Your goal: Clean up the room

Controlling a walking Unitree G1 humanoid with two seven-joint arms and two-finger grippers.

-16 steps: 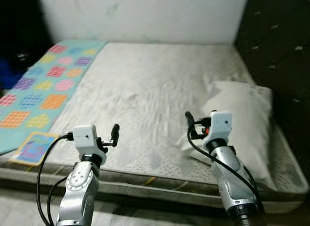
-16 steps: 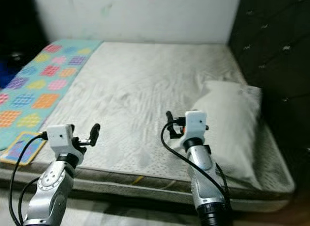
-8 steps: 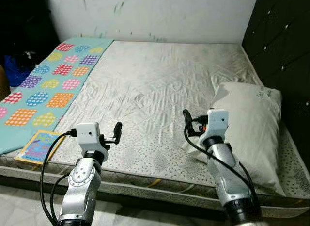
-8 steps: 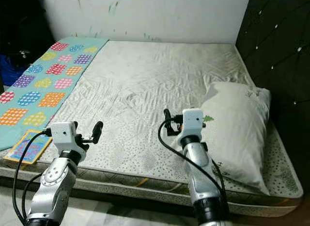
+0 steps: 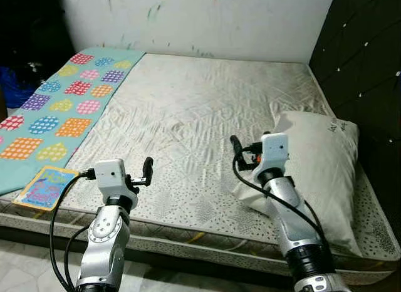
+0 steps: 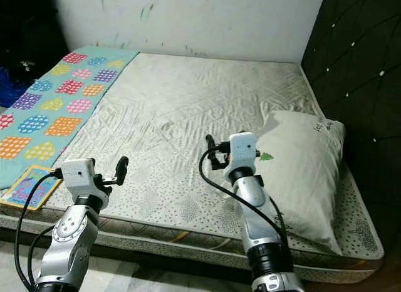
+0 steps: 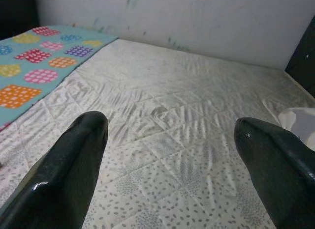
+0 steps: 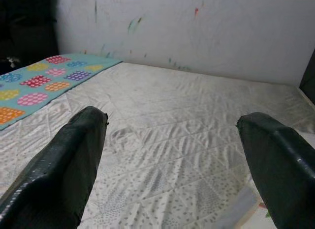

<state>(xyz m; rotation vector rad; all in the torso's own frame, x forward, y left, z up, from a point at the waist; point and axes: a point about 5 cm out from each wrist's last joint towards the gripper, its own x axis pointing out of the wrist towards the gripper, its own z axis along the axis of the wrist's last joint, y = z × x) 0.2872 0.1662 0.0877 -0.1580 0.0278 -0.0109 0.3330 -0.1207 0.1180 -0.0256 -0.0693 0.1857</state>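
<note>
Right claw [image 5: 234,143] nearer pillow [image 5: 319,160] now

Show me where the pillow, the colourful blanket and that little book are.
pillow [image 5: 319,160]: left eye view, its middle.
colourful blanket [image 5: 62,107]: left eye view, patterned middle.
little book [image 5: 45,187]: left eye view, its cover.

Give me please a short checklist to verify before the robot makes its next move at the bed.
1. Left hand open and empty: ok, fingers spread wide in the left wrist view.
2. Right hand open and empty: ok, nothing between its fingers.
3. Pillow within reach of the right hand: ok, it lies just beside that arm.
4. Pillow placed straight at the headboard: not ok, it lies angled along the mattress edge.
5. Patterned blanket tidy: cannot tell, it runs out of view.
6. Colourful book put away: not ok, it lies at the mattress corner.
</note>
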